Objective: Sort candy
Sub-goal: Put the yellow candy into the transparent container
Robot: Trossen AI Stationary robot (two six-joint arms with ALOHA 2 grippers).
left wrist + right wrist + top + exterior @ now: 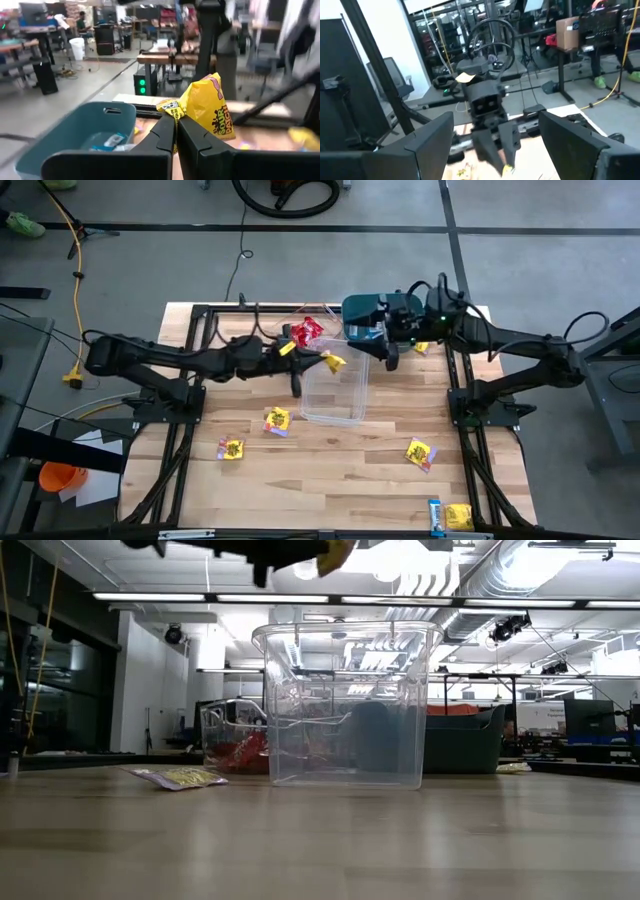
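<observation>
Yellow wrapped candy packet is pinched in the closed left gripper, seen overhead above the clear plastic tub. Right gripper, fingers spread empty, is raised near the teal bin.

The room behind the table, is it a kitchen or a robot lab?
Most likely a robot lab or workshop. Grey concrete floor with a yellow cable, long ceiling strip lights with bare silver ducts, and more workbenches with equipment behind the wooden table.
</observation>
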